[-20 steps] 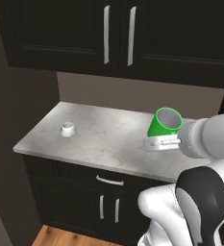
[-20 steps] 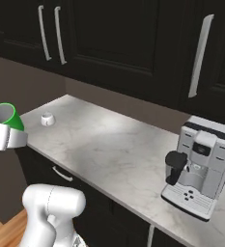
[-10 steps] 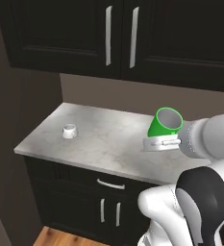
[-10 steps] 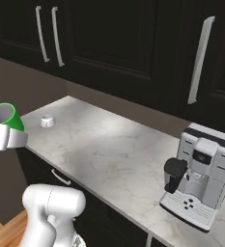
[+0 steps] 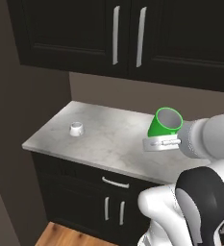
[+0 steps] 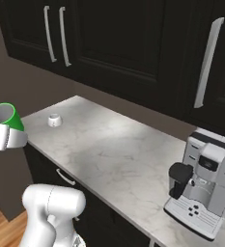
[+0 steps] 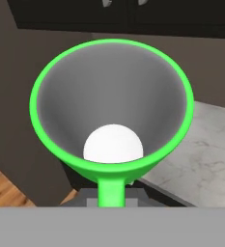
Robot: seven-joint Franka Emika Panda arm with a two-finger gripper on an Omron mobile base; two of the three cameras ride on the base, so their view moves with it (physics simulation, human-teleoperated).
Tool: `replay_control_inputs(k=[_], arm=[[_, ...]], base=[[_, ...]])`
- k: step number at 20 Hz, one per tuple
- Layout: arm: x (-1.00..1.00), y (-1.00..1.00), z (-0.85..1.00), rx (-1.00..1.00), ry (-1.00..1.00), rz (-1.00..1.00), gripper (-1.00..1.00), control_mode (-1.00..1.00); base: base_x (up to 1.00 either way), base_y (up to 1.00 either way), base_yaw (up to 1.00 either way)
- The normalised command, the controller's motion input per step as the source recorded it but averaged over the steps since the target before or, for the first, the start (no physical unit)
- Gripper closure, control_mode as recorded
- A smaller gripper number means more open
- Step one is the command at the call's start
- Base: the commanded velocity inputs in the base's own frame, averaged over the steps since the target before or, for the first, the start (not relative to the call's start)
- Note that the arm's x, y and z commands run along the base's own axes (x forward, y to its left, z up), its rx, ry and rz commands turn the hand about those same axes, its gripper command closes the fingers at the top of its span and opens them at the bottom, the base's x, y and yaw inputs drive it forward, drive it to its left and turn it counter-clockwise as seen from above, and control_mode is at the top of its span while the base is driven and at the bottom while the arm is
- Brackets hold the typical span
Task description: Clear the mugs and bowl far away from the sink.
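while the green mug (image 5: 164,126) is riding tilted in the gripper (image 5: 157,144), clear of the counter (image 5: 108,144) and with its open mouth facing up and back toward the arm, the step in hand looks like the carry-and-place of this mug. the fingers themselves are hiding behind the cup, yet the mug hanging in the air off the end of the hand is telling me the jaws are clamping it. in the hand view the mug's grey inside (image 7: 113,103) is gaping toward the camera, a pale round patch (image 7: 113,143) is sitting at its bottom, and its handle is pointing down toward the hand.

the white mug (image 5: 76,128) is standing upright near the counter's left end, well apart from the green one. a coffee machine (image 6: 201,183) is standing toward the counter's right end, close to the front edge.

judging from this, the next move is calling for lowering the green mug onto a bare stretch of the marble, levelling it so its base is meeting the surface flat before the jaws are letting go; somewhere between the white mug and the machine is looking roomy enough.

no brand, label or readable writing is showing on the mugs, the cabinets (image 6: 133,43) or the machine.
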Motion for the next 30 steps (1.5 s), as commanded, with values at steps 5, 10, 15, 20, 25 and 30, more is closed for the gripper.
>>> replay_control_inputs(k=[5,10,15,20,25,30], arm=[[0.03,-0.02,-0.03,0.00,0.00,0.04,1.00,-1.00],[0.31,-0.01,-0.32,0.00,0.00,0.12,1.00,-1.00],[0.45,0.00,-0.47,0.00,0.00,0.04,1.00,-1.00],[0.45,0.00,-0.44,0.00,0.00,0.00,1.00,-1.00],[0.39,0.00,-0.51,0.00,0.00,0.00,1.00,-1.00],[0.43,0.00,-0.61,0.00,0.00,0.00,1.00,-1.00]], base=[[0.19,-0.01,0.15],[0.00,0.00,0.00],[0.00,0.00,0.00],[0.00,0.00,0.00],[0.00,0.00,0.00],[0.00,0.00,0.00]])
